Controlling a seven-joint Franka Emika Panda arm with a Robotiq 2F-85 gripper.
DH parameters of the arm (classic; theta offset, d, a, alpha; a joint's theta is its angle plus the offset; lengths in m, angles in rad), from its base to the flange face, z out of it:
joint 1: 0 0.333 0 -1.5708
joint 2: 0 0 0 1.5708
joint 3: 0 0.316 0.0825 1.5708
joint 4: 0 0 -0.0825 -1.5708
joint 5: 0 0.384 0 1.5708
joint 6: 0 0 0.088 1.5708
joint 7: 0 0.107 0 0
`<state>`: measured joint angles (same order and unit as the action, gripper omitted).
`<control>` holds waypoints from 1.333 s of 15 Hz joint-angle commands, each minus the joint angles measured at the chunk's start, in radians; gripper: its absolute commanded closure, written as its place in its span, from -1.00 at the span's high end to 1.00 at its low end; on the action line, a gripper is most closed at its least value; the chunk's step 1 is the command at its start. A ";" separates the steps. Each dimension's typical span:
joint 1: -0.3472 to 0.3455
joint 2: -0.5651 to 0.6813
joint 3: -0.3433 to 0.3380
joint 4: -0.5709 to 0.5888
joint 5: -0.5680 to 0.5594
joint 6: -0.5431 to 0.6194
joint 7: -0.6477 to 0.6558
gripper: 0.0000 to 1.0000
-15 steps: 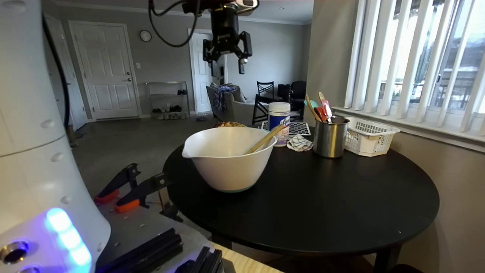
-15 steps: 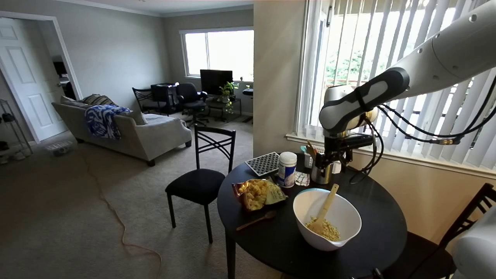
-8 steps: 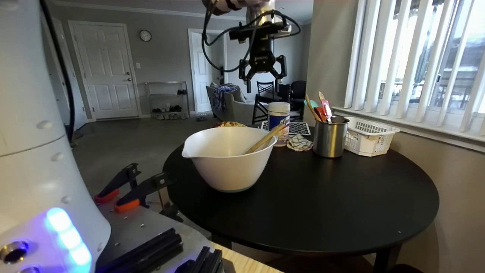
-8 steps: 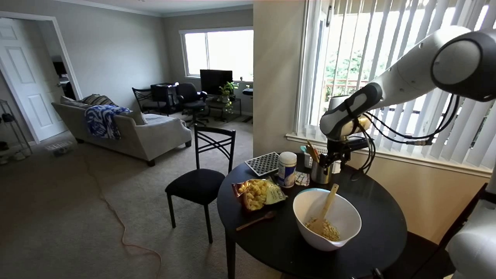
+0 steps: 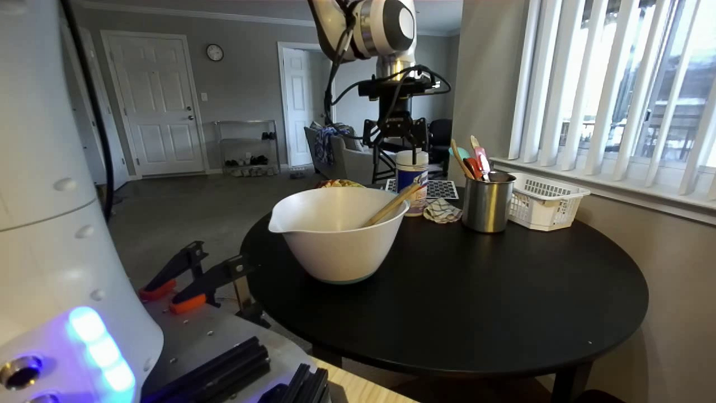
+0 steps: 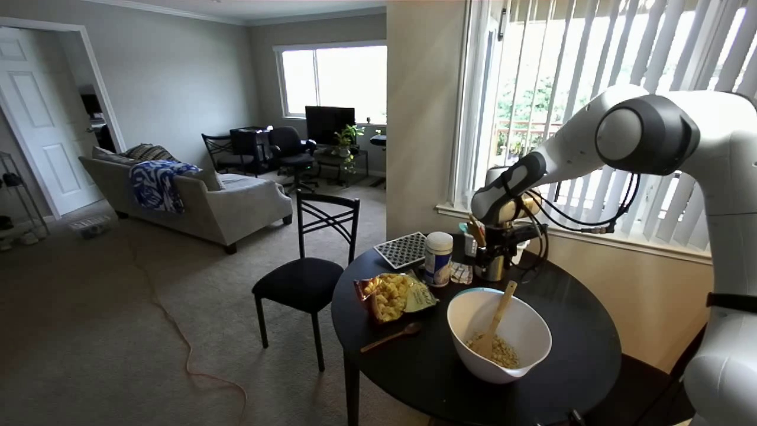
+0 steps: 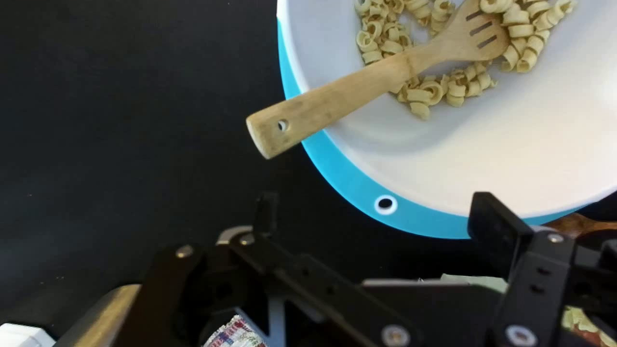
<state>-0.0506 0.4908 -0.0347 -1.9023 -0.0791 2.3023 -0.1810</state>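
The gripper (image 7: 375, 202) is hovering, fingers (image 7: 496, 225) parted and empty — likely pre-grasp, next requiring alignment with the wooden spatula (image 7: 381, 77), upper centre, wrist view.

This is a home, dining and living areas sharing one open space. A chair (image 6: 298, 284) stands by one edge of the surface (image 6: 414, 367), where a bowl (image 6: 532, 325) of pasta (image 7: 458, 86) sits; past that edge, a sofa (image 6: 236, 207) rests on carpet (image 6: 201, 296). Blinds (image 5: 614, 89) hang beyond another edge; a shoe rack (image 5: 246, 141) stands near a door (image 5: 148, 103).

Window (image 6: 349, 77) overexposed, carpet (image 6: 83, 307) dim, tool (image 7: 377, 208) apparently blurred
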 commanded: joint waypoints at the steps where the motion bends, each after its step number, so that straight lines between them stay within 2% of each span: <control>1: -0.006 0.013 0.005 0.016 -0.006 -0.007 0.003 1.00; 8: -0.006 0.025 0.004 0.034 -0.007 -0.018 0.003 1.00; 10: -0.021 0.032 0.000 0.033 -0.020 0.012 -0.035 1.00; 15: -0.148 0.100 0.055 0.057 0.051 0.121 -0.287 1.00; 20: -0.281 0.209 0.135 0.138 0.132 0.096 -0.526 1.00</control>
<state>-0.2655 0.6350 0.0446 -1.8265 -0.0010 2.4111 -0.5800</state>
